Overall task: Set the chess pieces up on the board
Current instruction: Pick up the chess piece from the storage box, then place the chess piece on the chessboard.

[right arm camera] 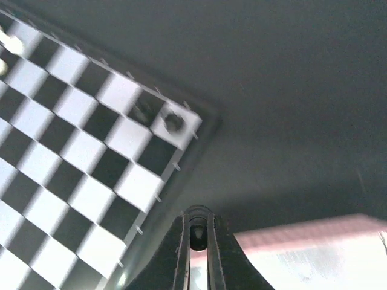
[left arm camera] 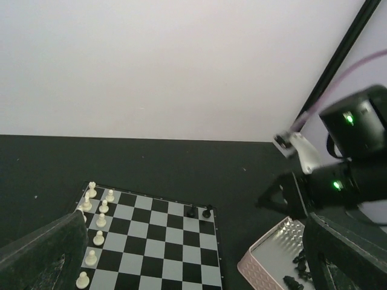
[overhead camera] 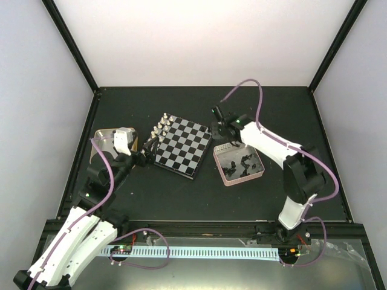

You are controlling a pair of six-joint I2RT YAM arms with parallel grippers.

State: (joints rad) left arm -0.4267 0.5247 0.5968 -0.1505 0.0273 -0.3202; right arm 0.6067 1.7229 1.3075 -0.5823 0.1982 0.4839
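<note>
Board (overhead camera: 184, 145): one, square, black and silvery checks, thin dark rim, lying on the dark table (overhead camera: 181, 199) between the arms.
Black pieces (left arm camera: 191, 211): we count two on the board, glossy, side by side at one corner.
Held piece (right arm camera: 197, 237): one, black, rounded.
Right gripper (right arm camera: 198, 220): pinching the held piece, between board corner and basket.
Cream-white pieces (left arm camera: 100, 220): we count at least eight, along the opposite edge.
Basket (overhead camera: 260, 160): one, pink plastic; the black pieces inside are too small to count.
Left gripper (overhead camera: 145, 154): fingers spread wide, by the cream-white side.

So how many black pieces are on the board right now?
2: a black piece on the board's corner square, a black piece beside it. The right gripper holds a third piece, off the board. None seem hidden.
</note>
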